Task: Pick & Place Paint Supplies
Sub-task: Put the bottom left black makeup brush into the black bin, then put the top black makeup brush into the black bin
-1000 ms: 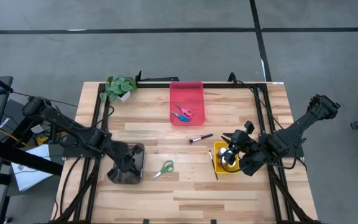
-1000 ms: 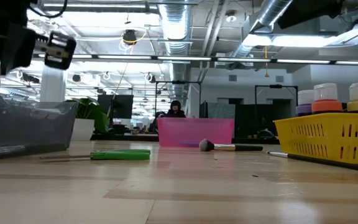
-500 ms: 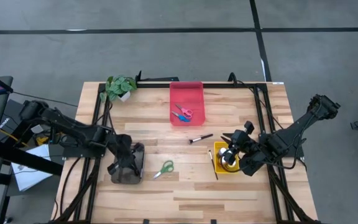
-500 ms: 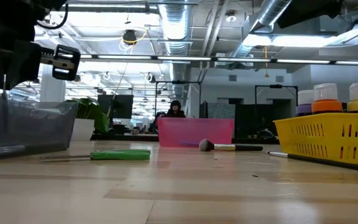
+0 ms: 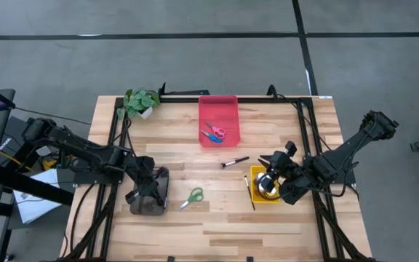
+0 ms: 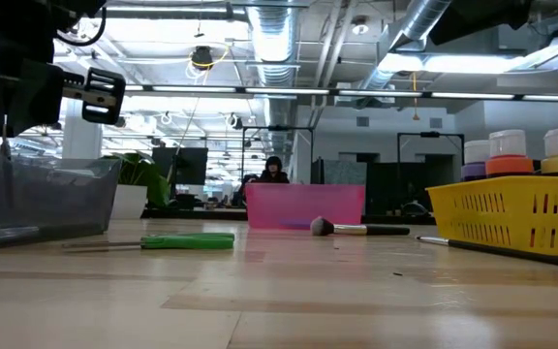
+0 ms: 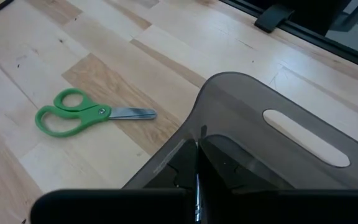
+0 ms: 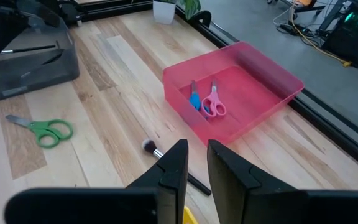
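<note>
Looking from the left wrist shows closed jaws pinching a thin brush over the grey tray; right jaws slightly apart, empty.

Paint bottles half behind yellow tray wall.

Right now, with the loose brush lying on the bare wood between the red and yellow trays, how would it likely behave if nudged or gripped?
The brush has a thin, apparently round handle lying flat, so a sideways nudge would probably roll it. It looks light and stiff, though its soft tufted head would likely give. Being so low on the table, it leaves little to pinch and may slip.
</note>
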You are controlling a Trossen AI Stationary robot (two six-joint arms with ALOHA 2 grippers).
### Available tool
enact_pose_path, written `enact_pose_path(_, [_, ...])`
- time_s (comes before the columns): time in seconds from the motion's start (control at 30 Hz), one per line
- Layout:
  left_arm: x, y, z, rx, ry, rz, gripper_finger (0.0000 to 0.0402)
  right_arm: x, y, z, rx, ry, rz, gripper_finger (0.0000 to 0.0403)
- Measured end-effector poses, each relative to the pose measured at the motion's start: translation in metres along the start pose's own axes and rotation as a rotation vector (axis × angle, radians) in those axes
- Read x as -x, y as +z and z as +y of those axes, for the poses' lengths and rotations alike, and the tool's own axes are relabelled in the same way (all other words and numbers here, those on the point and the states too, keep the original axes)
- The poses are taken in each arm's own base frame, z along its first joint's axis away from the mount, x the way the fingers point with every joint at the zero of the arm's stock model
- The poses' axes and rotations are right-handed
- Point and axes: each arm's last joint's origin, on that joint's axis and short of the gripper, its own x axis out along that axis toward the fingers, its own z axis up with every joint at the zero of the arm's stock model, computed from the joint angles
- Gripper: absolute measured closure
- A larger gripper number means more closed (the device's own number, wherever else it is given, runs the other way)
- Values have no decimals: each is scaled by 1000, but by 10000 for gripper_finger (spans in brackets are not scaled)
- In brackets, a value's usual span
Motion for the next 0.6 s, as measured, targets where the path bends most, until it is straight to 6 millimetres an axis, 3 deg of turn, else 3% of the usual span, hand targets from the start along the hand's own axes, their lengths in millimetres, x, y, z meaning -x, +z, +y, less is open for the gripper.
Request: enact_pose_path(0.6, [0, 1, 1, 72, 7, -14, 350, 0, -1, 0, 3, 12, 19, 346])
